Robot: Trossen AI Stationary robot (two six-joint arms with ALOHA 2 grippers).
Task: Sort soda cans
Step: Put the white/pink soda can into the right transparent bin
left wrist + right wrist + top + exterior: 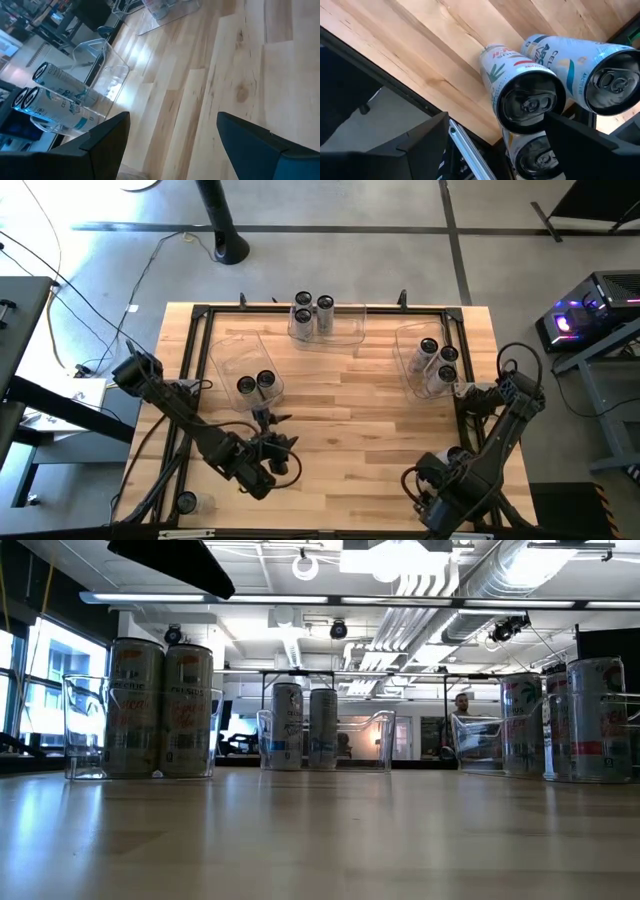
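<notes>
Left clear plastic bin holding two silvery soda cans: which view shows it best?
High view: the whole clear rectangular plastic bin and both silvery cans show from above. Low view gives their sides only; left wrist view catches them obliquely; right wrist view misses them.

Glossy metal soda cans (325, 307), clear plastic bins (228, 350), smooth wooden table (350, 420).

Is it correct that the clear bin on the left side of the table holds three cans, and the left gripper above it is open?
Not quite: the left bin holds two cans, not three, as the high view shows. The left gripper is indeed open.
</notes>
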